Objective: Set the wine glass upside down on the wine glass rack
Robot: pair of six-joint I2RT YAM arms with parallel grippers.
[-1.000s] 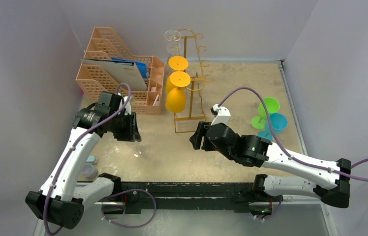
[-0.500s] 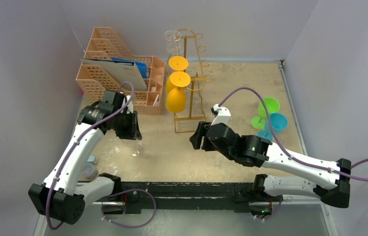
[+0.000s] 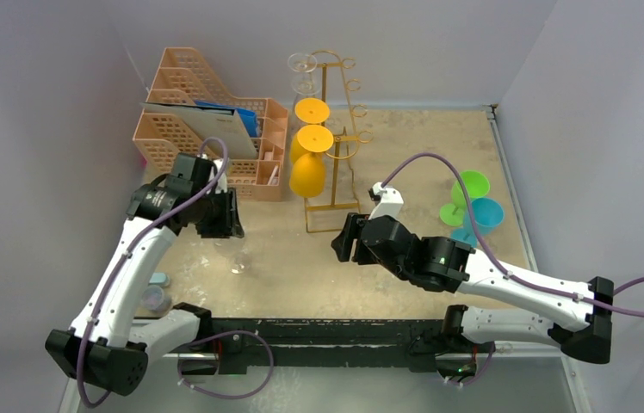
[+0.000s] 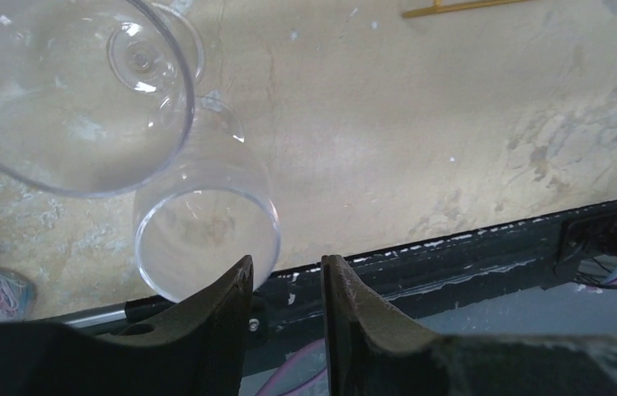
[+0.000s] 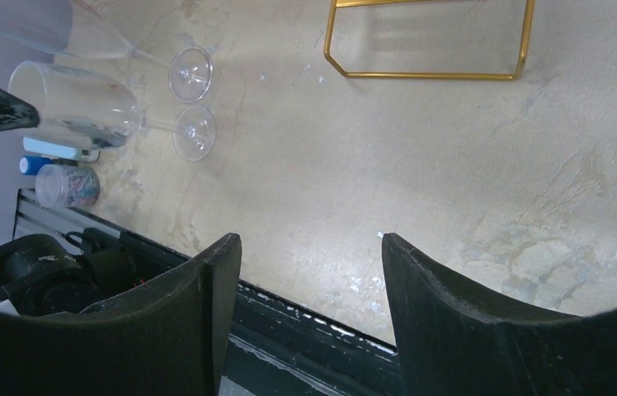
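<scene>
Left wrist: left hand [image 4: 286, 264] empty; wine glass [image 4: 206, 210] stands beside.

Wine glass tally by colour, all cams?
clear wine glasses: 4 (2 standing on the table, 2 hung on the rack)
yellow wine glasses: 2, both on the rack
green wine glass: 1
blue wine glass: 1
Total: 8

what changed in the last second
The left gripper dipped nearer and slightly rightward, then drew back again; it took hold of nothing. The right gripper, the wine glass rack and the clear wine glasses standing upright stayed put.
</scene>
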